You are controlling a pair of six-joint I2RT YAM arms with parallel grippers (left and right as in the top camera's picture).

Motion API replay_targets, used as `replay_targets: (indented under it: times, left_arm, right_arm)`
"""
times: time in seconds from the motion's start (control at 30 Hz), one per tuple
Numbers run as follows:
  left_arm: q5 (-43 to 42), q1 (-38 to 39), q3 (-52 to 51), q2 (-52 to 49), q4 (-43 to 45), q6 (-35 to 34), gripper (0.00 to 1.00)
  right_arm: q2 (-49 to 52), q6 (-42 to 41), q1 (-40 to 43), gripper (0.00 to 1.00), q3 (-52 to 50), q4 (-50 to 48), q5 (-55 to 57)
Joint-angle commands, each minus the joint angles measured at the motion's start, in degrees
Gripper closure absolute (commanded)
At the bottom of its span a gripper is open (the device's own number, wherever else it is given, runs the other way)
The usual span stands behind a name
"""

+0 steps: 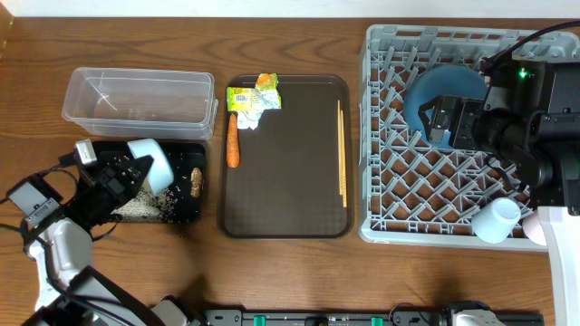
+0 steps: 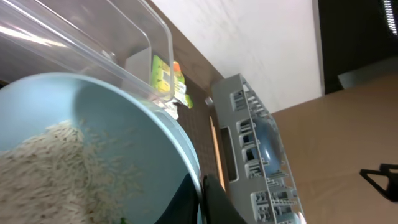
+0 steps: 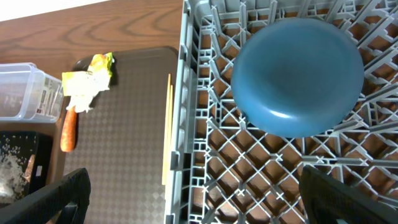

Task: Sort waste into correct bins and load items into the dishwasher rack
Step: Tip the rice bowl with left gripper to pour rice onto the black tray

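Observation:
My left gripper (image 1: 134, 174) is shut on the rim of the small white bowl (image 1: 152, 161), tilted over the black tray (image 1: 186, 213). In the left wrist view (image 2: 203, 200) the bowl (image 2: 124, 143) still holds white rice (image 2: 37, 168). Rice (image 1: 140, 206) and a brown lump (image 1: 196, 181) lie in the black tray. My right gripper (image 1: 444, 122) is open and empty (image 3: 202, 199) above the grey rack (image 1: 390, 217), over the upturned dark blue bowl (image 3: 297, 74). The carrot (image 1: 232, 141), the wrapper (image 1: 255, 97) and the chopsticks (image 1: 342, 154) lie on the brown serving tray (image 1: 285, 195).
The clear tub (image 1: 136, 95) stands behind the black tray. An upturned pale cup (image 1: 496, 220) sits at the rack's front right corner. The right arm's body covers the rack's right side.

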State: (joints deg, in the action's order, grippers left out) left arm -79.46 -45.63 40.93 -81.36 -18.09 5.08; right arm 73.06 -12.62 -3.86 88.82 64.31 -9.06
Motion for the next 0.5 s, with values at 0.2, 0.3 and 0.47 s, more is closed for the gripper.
replay_targets:
  times: [0.2, 0.3, 0.47]
  left_arm:
    - [-10.6, -0.4, -0.5, -9.2, 0.2, 4.1, 0.94]
    - [-10.6, -0.4, -0.5, -10.4, 0.2, 2.7, 0.94]
    - [-10.6, -1.2, -0.5, -10.4, 0.2, 1.5, 0.94]
  right_arm:
    - [0.0, -0.6, 0.3, 0.01, 0.0, 1.2, -0.4]
    - [0.0, -0.6, 0.3, 0.01, 0.0, 1.5, -0.4]
    - [0.0, -0.6, 0.3, 0.01, 0.0, 1.5, -0.4]
